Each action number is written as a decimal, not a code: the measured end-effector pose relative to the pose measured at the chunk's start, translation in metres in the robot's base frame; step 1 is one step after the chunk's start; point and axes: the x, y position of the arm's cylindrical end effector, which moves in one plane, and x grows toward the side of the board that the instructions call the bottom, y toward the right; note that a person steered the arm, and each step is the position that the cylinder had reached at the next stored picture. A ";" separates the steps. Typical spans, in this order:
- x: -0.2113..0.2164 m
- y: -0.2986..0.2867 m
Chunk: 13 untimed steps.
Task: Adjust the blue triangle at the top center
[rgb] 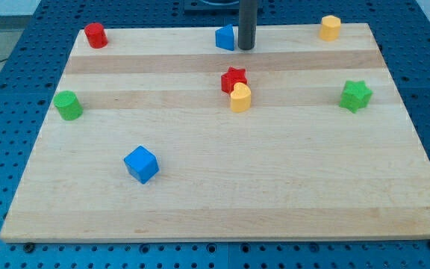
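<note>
Standing at the view's top centre, the blue triangle (225,37) sits on the wooden table (222,187) close to its far edge. My tip (245,48) stands just off the triangle's right side, very nearly touching it; that side is in view, with a thin gap between it and the dark rod. The arm carries no jaws, only the rod, so there is nothing to report as wide, narrow or holding.

Other items noted:
- Red cylinder (95,34) at the top left corner.
- Yellow block (330,28) at the top right, shape not clear.
- Red star (234,78) near the middle, with a yellow heart-like block (240,98) touching its lower right side.
- Green star (356,96) at the right, well apart from the others.
- Green cylinder-like block (68,105) at the left edge.
- Blue cube (141,164) at the lower left, standing alone.

No brand, label or writing can be read on any block, the rod or the table.
</note>
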 end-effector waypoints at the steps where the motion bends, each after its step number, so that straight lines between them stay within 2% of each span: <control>1: -0.009 -0.011; 3: -0.017 -0.039; 9: -0.047 -0.048; 10: -0.043 -0.008; 11: -0.005 0.005; 12: 0.031 -0.008; 13: 0.045 -0.058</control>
